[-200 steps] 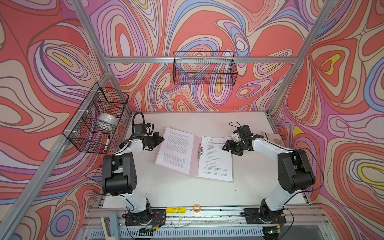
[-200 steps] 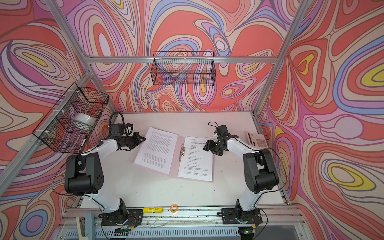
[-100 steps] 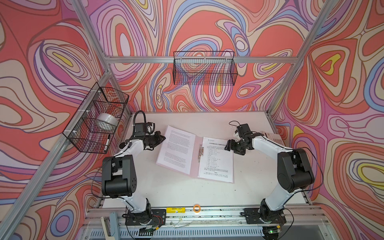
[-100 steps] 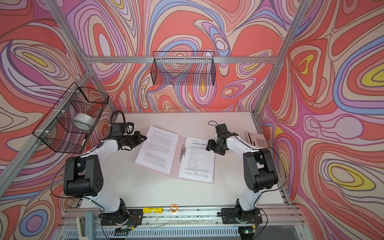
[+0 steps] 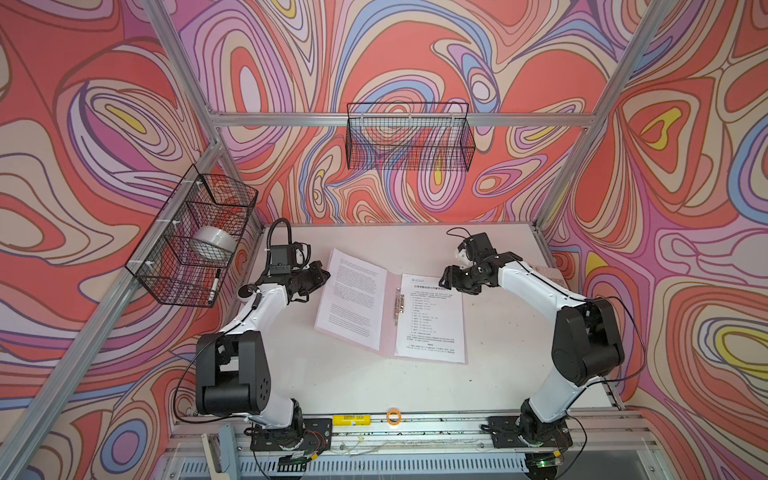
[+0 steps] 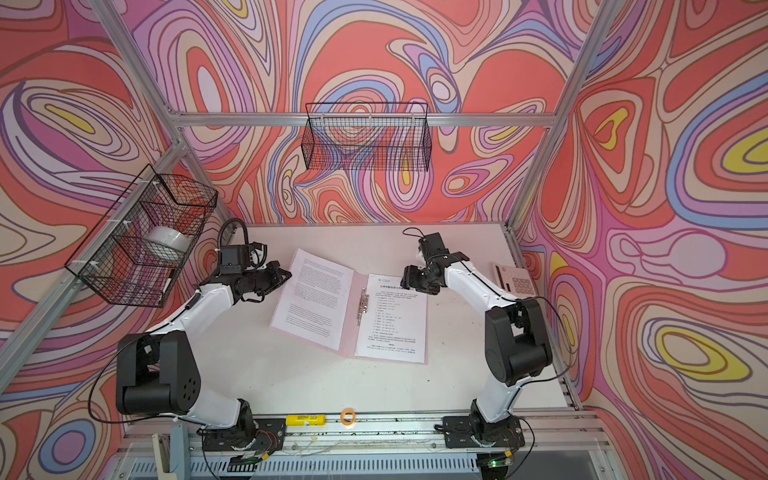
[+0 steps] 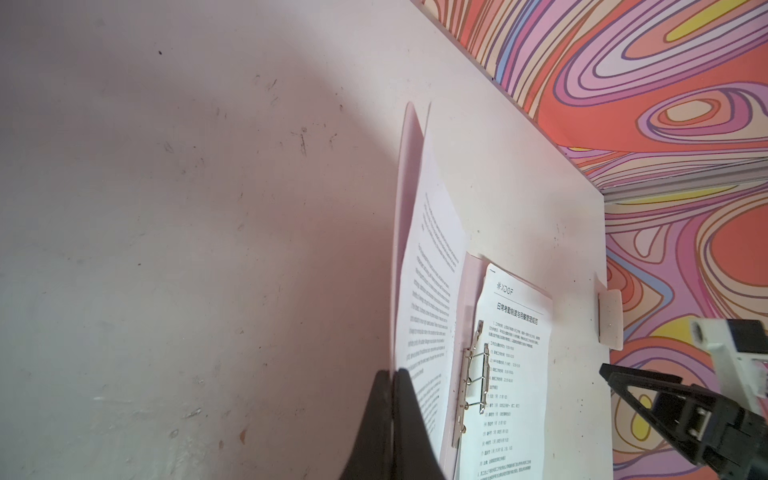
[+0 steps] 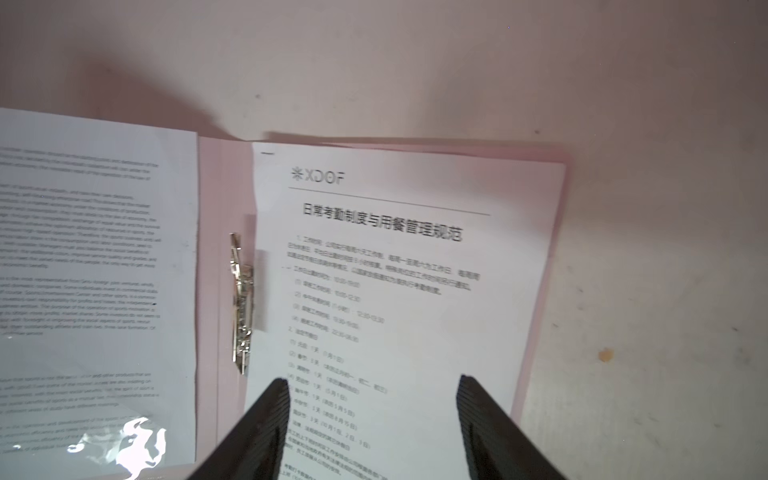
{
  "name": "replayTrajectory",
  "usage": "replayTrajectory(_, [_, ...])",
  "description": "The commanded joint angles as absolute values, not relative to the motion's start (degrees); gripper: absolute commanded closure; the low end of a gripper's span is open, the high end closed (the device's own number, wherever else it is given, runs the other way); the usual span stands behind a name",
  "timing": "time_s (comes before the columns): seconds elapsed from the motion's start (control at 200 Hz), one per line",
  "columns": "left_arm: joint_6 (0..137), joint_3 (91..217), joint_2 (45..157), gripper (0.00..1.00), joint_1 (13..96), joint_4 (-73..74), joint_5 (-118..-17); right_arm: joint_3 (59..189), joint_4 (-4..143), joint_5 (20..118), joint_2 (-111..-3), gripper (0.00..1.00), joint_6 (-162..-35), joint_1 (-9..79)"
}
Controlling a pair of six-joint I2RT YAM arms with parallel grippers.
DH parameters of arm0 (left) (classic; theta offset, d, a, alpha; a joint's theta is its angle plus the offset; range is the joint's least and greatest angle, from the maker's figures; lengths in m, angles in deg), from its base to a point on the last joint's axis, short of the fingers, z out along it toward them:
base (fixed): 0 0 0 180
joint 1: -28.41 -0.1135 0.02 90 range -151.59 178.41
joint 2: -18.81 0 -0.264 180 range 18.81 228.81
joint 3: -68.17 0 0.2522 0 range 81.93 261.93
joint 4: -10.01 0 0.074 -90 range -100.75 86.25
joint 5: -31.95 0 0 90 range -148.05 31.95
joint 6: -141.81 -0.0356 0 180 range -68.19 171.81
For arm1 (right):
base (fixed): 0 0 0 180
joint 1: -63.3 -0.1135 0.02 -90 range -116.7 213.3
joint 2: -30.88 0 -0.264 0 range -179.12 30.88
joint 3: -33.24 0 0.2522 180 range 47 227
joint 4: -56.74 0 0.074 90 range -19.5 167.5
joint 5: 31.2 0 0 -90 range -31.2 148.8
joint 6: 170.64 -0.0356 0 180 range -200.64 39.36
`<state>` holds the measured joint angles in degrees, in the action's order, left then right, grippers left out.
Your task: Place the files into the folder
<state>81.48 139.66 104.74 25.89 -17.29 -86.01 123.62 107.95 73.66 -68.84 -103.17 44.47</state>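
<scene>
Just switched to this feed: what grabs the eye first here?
The open pale-pink plastic folder lies on the white table, a dense-text white paper sheet on its raised left cover, a bold-headed white sheet on the right. The left gripper is shut on that cover's edge; the right gripper hangs open over the bold-headed sheet. Swirling red-and-purple walls surround everything.

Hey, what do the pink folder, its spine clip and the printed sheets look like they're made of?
Folder: probably thin plastic, smooth pale pink, holding a crisp fold. Clip: metal, silvery with bright glints. Sheets: ordinary paper, matte white, black print.
</scene>
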Motion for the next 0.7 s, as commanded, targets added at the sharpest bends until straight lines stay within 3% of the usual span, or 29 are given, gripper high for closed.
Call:
replayTrajectory(0.0, [82.1, 139.01, 102.22, 1.0, 27.06, -20.97, -81.67, 127.51, 108.05, 75.99, -73.09, 0.37, -102.92, 41.16])
replayTrajectory(0.185, [82.54, 139.28, 102.13, 1.0, 27.62, -21.93, -81.73, 133.04, 103.9, 84.5, -79.97, 0.49, -103.36, 38.03])
replayTrajectory(0.301, [83.3, 138.73, 101.14, 1.0, 27.71, -21.71, -81.72, 134.89, 100.11, 89.07, -84.0, 0.51, -104.08, 37.32])
replayTrajectory(0.696, [85.73, 136.08, 97.14, 1.0, 28.1, -21.99, -77.82, 139.76, 96.36, 92.63, -94.33, 0.64, -104.19, 36.29])
